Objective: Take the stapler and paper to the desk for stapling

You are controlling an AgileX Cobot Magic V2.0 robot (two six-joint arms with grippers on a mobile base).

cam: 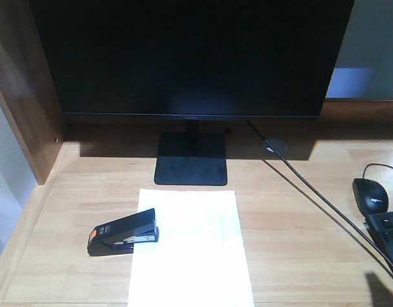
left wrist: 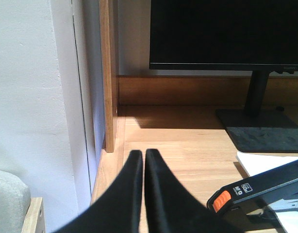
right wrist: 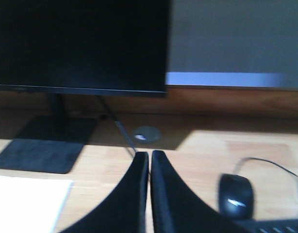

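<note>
Exterior front-facing view gives me the whole layout, so I take the monitor (cam: 191, 61) as my landmark. My desk (cam: 299, 211) spreads out beneath it, light wood grain, with a darker side panel (cam: 24, 83) off to the monitor's left.

Directly in front of the monitor's stand (cam: 191, 160) lies the paper (cam: 190, 249), squared to the desk edge and close to me, which I judge is a sensible spot for stapling. My stapler (cam: 123, 233) sits in front of the monitor and to its left, mouth pointing at the sheet's left edge and overlapping it; whether the sheet is actually inside the mouth I cannot tell.

A mouse (cam: 370, 196) and keyboard corner (cam: 387, 230) sit to the monitor's right, well apart from the paper.

My left gripper (left wrist: 143, 154) has its fingers pressed together with nothing between them, held back from the stapler, which lies ahead and to the right. My right gripper (right wrist: 149, 155) is likewise clenched on nothing, in front of the monitor's right end, near the mouse.
</note>
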